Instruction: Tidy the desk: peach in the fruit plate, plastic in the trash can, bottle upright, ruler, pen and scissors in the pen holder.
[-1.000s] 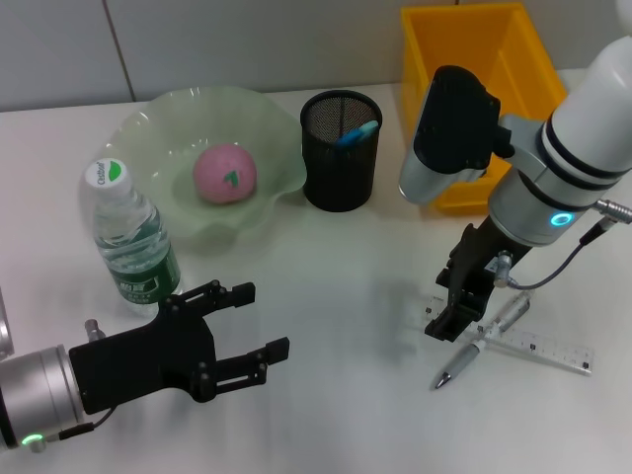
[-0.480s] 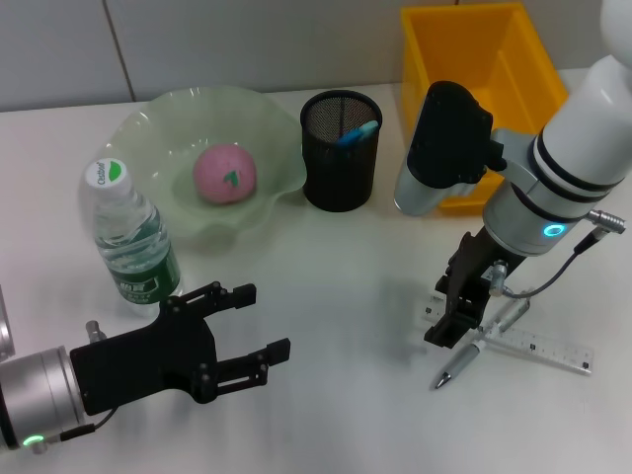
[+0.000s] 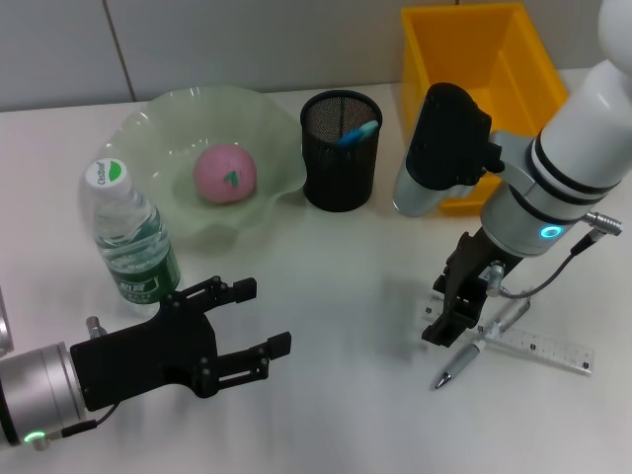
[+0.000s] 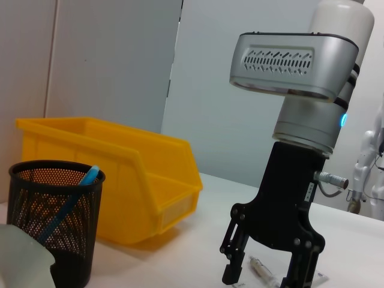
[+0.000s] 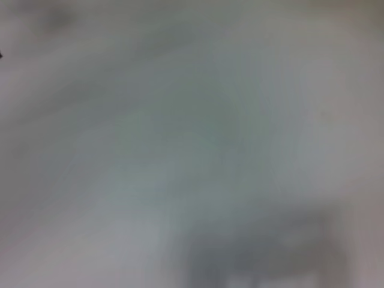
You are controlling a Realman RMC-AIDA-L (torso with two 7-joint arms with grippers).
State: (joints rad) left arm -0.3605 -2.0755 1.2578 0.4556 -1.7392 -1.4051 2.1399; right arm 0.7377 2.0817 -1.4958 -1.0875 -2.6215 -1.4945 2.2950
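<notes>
A pink peach (image 3: 224,174) lies in the green glass fruit plate (image 3: 272,118). The water bottle (image 3: 128,237) stands upright by the plate. A silver pen (image 3: 481,343) and a clear ruler (image 3: 538,346) lie crossed on the desk at the right. My right gripper (image 3: 454,314) hangs open just over their near ends; in the left wrist view the pen (image 4: 261,268) shows between the fingers of the right gripper (image 4: 261,277). The black mesh pen holder (image 3: 341,148) has a blue item in it. My left gripper (image 3: 247,321) is open and empty, low at the front left. Scissors and plastic are out of view.
A yellow bin (image 3: 484,59) stands at the back right, behind the right arm. The right wrist view is a grey blur. White desk surface lies between the two grippers.
The right gripper has barely moved over the pen and ruler. The left gripper has barely moved.
</notes>
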